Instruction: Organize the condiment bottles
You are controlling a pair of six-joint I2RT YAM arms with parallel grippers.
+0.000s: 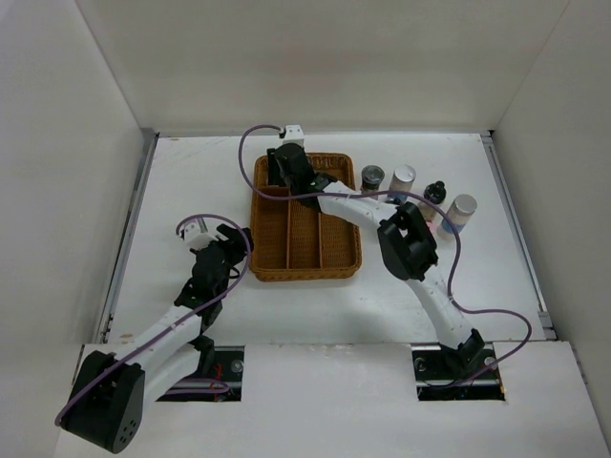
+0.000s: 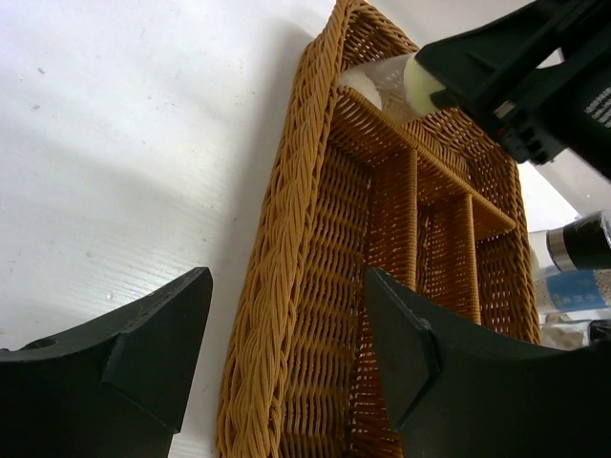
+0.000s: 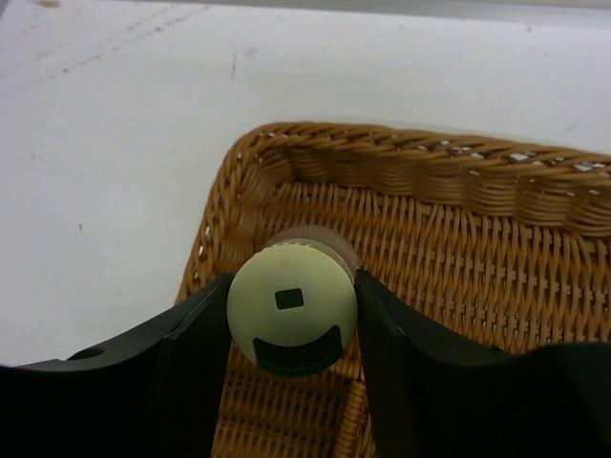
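Left end effector [image 2: 286, 339]: positioned over the counter [image 1: 191, 181], just beside the left wall of the wicker tray [image 1: 305, 275]. Jaws stand wide apart and nothing is between them. Its fingers [image 2: 143, 353] are clear of the wicker.

Wicker tray: lies flat on the counter between the two arms. It has three long compartments running front to back and one cross compartment along the far end. No item is visible in the long compartments.

Right end effector [image 1: 286, 170]: reaches across the tray to the left corner of the far cross compartment. It is closed onto a jar with a yellow-green lid [image 3: 291, 307]. In the right wrist view, one finger presses each side of the jar just below the lid. The jar is upright and inside the tray walls. Whether its base touches the wicker floor cannot be determined.

Right of the tray, four more bottles stand upright on the counter in a row that slants toward the near right:
- The dark-lidded jar [image 1: 372, 177] stands just beside the tray's far right corner.
- The pale-capped bottle [image 1: 403, 180] stands next to it.
- The small black-capped bottle [image 1: 435, 193] follows.
- The silver-lidded bottle with a blue label [image 1: 461, 212] stands at the right end.

The right arm's forearm crosses in front of this row and partly hides the area behind it.
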